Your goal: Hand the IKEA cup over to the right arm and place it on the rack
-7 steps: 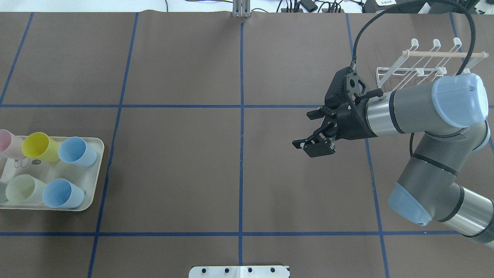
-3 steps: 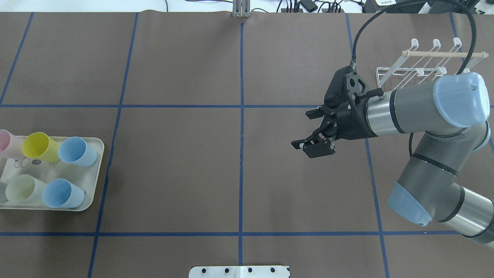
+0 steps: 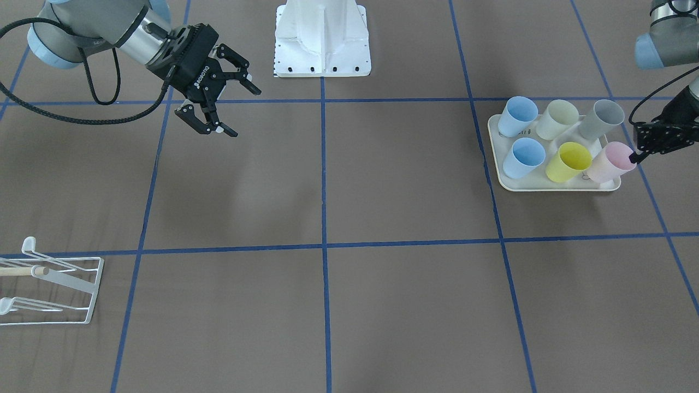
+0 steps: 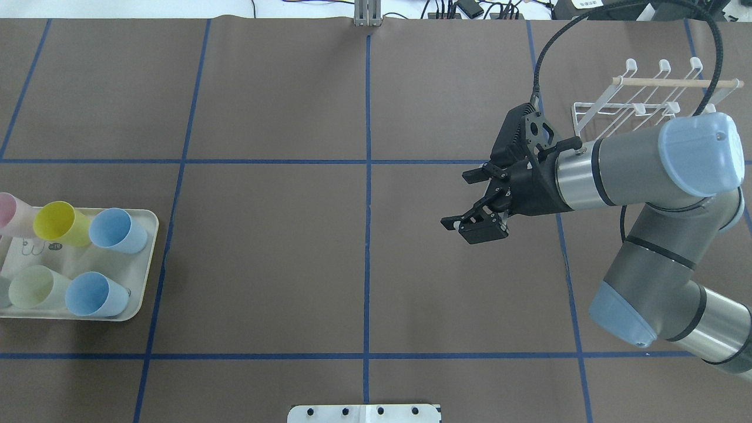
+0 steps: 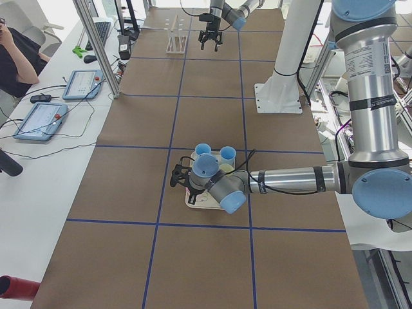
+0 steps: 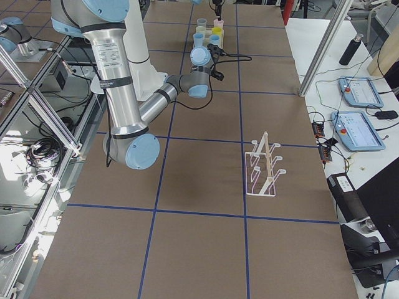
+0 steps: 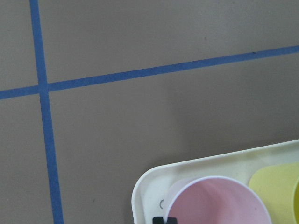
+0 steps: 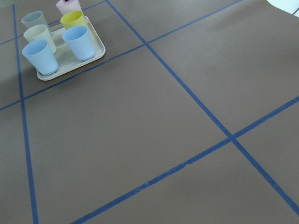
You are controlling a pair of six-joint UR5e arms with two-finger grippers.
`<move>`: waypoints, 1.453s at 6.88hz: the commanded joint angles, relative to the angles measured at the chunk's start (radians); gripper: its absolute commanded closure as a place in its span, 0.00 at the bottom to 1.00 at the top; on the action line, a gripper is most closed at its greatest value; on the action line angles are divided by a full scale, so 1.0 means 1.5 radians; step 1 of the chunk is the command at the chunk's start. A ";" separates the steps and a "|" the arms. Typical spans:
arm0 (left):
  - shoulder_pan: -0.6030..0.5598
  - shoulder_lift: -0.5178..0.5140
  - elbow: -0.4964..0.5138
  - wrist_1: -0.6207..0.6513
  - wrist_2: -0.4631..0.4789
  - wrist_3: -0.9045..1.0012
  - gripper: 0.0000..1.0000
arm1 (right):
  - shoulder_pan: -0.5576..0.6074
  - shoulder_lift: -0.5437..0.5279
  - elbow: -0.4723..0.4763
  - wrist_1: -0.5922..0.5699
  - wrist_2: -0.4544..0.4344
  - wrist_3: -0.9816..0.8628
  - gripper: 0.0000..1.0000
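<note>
The pink IKEA cup (image 3: 606, 164) (image 4: 14, 214) stands at the outer corner of the cream tray (image 3: 494, 158) among several pastel cups. My left gripper (image 3: 635, 158) is down at that cup's rim and looks shut on its wall. In the left wrist view only a black fingertip (image 7: 164, 219) shows, right at the pink rim (image 7: 215, 205). My right gripper (image 4: 455, 200) (image 3: 246, 113) hangs open and empty over the mat, jaws pointing toward the table's middle. The white wire rack (image 4: 646, 100) (image 3: 54, 289) with its wooden dowel stands behind the right arm, holding nothing.
Yellow (image 3: 568, 162), blue (image 3: 523, 157) and pale cups crowd the tray next to the pink one. The white robot base (image 3: 322, 38) sits at mid-table on the robot's side. A thick black cable (image 4: 587, 23) loops over the rack. A seated person (image 5: 16, 51) and tablets are beyond the far edge.
The right gripper has drifted a little toward the table's middle and stays open. The pink cup has shifted slightly at the tray's corner.
</note>
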 commanded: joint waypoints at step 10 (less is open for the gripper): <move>-0.033 -0.247 -0.193 0.089 -0.338 -0.420 1.00 | -0.116 0.086 -0.098 0.186 -0.079 -0.019 0.01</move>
